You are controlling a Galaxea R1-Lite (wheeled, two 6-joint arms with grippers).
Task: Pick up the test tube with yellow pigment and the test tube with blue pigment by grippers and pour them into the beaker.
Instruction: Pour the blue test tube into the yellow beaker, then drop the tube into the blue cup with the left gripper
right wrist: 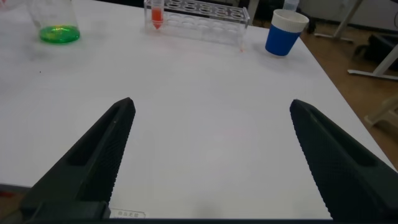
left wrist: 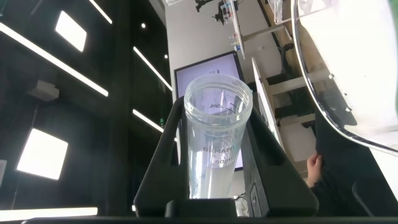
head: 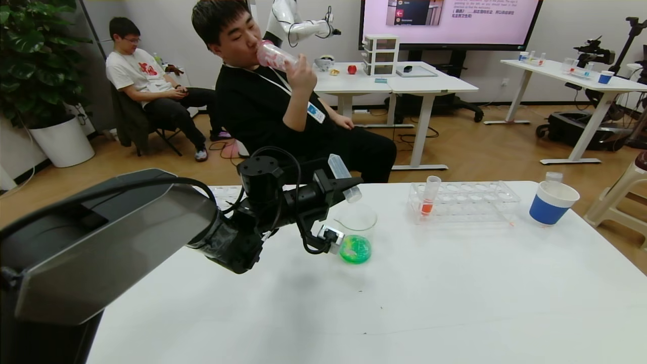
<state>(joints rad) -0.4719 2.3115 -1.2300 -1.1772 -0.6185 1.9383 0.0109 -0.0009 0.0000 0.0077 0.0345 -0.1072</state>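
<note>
My left gripper (head: 348, 185) is shut on a clear test tube (head: 342, 174) and holds it tipped, mouth down, over the beaker (head: 355, 222). The beaker stands on the white table and has green liquid at its bottom. In the left wrist view the tube (left wrist: 214, 149) sits between the gripper's (left wrist: 214, 115) black fingers and looks almost empty; no yellow or blue liquid shows in it. My right gripper (right wrist: 211, 106) is open and empty, low over bare table; it is outside the head view. The beaker also shows in the right wrist view (right wrist: 59, 22).
A clear tube rack (head: 470, 199) stands to the right of the beaker with one orange-red tube (head: 428, 198) in it. A blue paper cup (head: 552, 203) stands at the table's far right. A seated person is just behind the table's far edge.
</note>
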